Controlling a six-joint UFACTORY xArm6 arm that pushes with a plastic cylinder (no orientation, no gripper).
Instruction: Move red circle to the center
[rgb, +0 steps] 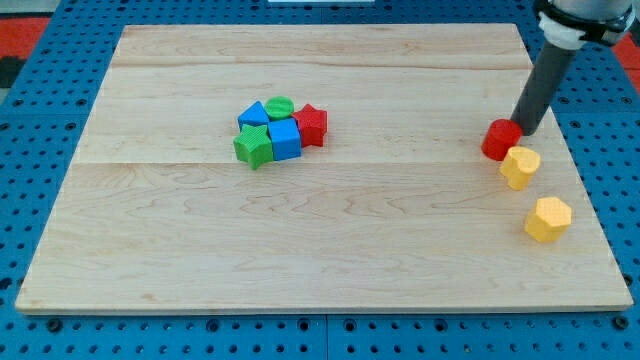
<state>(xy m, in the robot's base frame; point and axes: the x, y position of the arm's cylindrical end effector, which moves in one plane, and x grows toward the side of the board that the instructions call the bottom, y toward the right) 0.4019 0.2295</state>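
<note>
I see the big wooden board (330, 230) first, lying on a blue table with holes (60, 90). My dark rod (545, 85) comes down from the top right corner. It has no claw to open or close, just my tip (525, 132). My tip sits just at the right of the red circle (501, 139), right up against it as far as I can tell. The red circle is near the board's right edge, far from the middle. Just below it is a yellow block (520, 167), touching it or almost. Another yellow block (548, 219) lies lower, nearer the bottom right corner. Left of the middle is a tight bunch: a red star (311, 125), a blue cube (284, 140), a green star (254, 146), a blue triangle (254, 115) and a green circle (279, 106).
</note>
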